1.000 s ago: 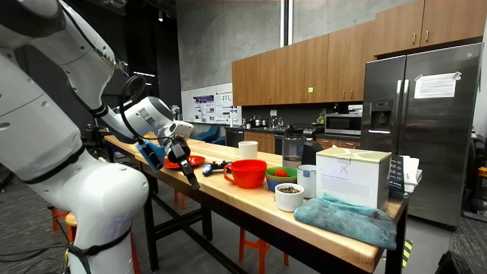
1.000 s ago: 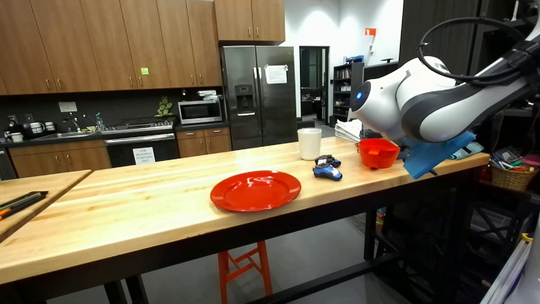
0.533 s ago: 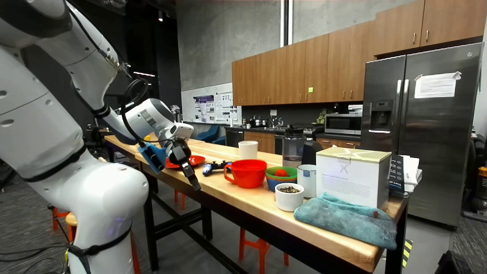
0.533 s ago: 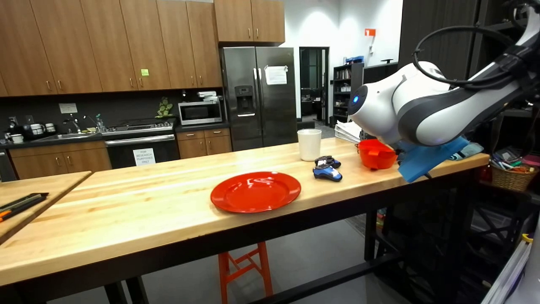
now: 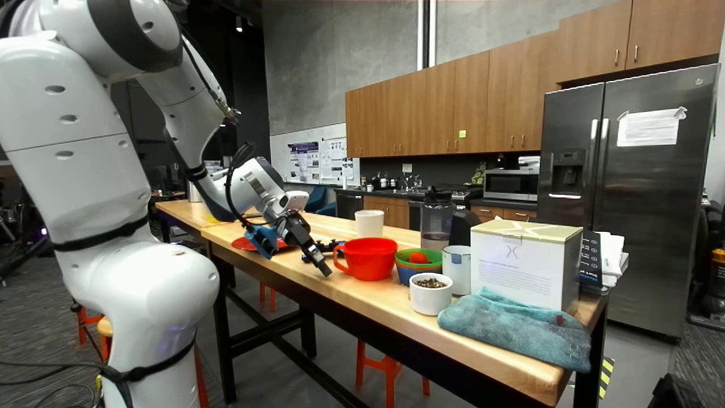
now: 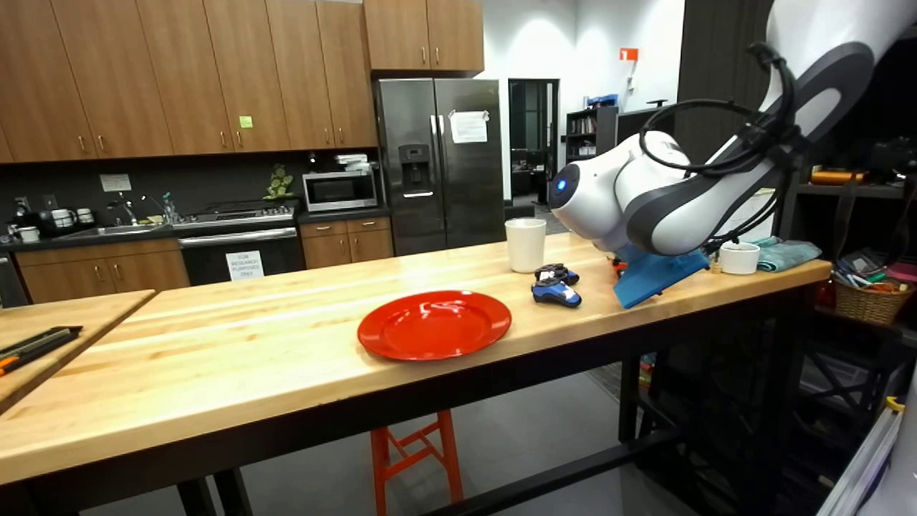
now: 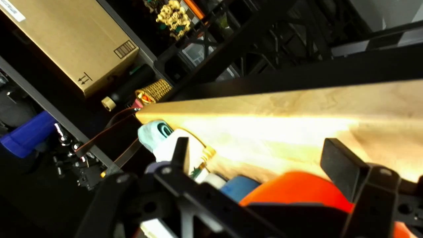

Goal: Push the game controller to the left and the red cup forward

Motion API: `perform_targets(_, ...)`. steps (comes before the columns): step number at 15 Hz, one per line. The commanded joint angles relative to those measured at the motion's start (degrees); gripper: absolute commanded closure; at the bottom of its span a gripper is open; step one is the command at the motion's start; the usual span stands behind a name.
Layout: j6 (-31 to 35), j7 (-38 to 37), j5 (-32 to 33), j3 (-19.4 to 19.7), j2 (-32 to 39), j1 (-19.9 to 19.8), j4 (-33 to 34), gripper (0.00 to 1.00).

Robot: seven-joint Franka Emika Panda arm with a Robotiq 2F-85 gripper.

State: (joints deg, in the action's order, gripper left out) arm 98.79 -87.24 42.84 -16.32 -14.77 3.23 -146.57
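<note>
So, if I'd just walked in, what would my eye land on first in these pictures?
Probably the big white robot arm, filling the left of an exterior view, its open black tool near the bright red cup on the wooden table. Next might come the glossy red plate, lying by the table's near edge in an exterior view, with the blue-and-black game controller to its right in that picture.

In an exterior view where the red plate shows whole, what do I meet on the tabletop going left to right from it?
Red plate, white cup, game controller, small white bowl, teal towel. The red cup is left out: the arm mostly hides it there.
</note>
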Motion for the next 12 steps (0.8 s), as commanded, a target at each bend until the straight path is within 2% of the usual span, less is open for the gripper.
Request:
perform_targets(1,-0.9,-4.6,8.5,3.2,6.5,-0.7,5.4,0.0)
perform_targets(5,-2.8,-7.0,14.5,6.2,9.6,-0.2,7.2,0.0)
perform_targets(12,-3.9,-9.6,17.2,8.5,12.8,0.3,9.3,0.0)
